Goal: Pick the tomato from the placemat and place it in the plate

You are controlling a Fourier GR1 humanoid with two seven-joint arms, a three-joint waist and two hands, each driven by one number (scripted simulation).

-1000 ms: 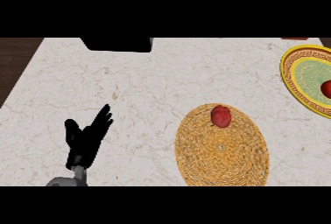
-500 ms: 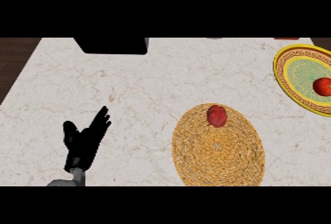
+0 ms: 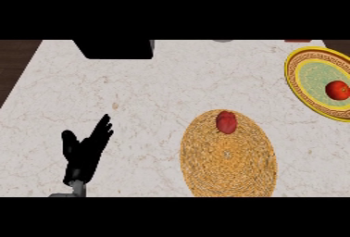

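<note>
Tomato [image 3: 226, 121] sat on far part of placemat [image 3: 228, 158], not in plate [image 3: 309, 62] at far right, which held another red fruit [image 3: 338, 90]. Left hand [image 3: 83, 152] at near left: fingers straight, holding nothing. Right hand unseen.

My counter [image 3: 157, 92], pale marble, with what sits on it.
A round woven placemat [image 3: 228, 159] lies near my edge; a yellow-rimmed plate [image 3: 301, 78] sits at the far right; a dark block [image 3: 115, 48] rests at the back.
</note>
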